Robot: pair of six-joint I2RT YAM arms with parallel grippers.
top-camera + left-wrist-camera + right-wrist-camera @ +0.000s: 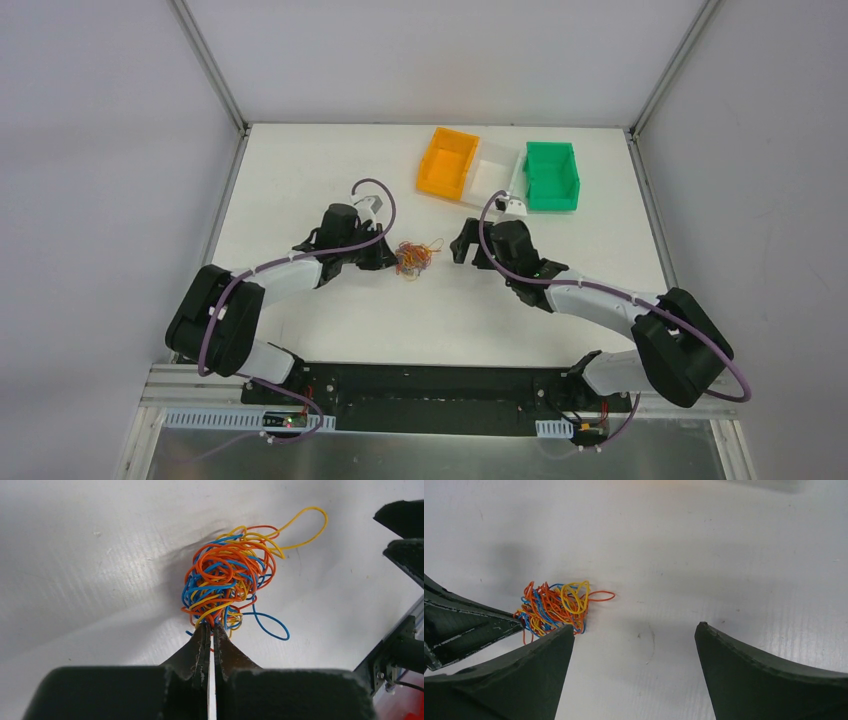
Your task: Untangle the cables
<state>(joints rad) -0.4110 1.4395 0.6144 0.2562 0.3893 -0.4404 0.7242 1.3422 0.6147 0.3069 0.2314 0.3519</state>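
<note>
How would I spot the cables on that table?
On the white table, look between the two robot arms. A small clump of hair-thin orange, blue and yellow wires sits pinched by the left gripper; the orange bin and green bin behind are solid.

Twin arms on black base plate (pixel 440 388). Left arm (pixel 290 275), right arm (pixel 590 298): bulky black joint housings, smooth white link shells. Purple hose (pixel 375 182) loops along each; white camera module (pixel 369 207) at wrist. Thin red wiring (pixel 312 395) at base mounts. Left gripper (pixel 211 628): matte black fingers (pixel 192 655), wedge-tapered, inner edges finely toothed. Right gripper (pixel 635 626): broad dark fingers, curved, pale wear along edges.
</note>
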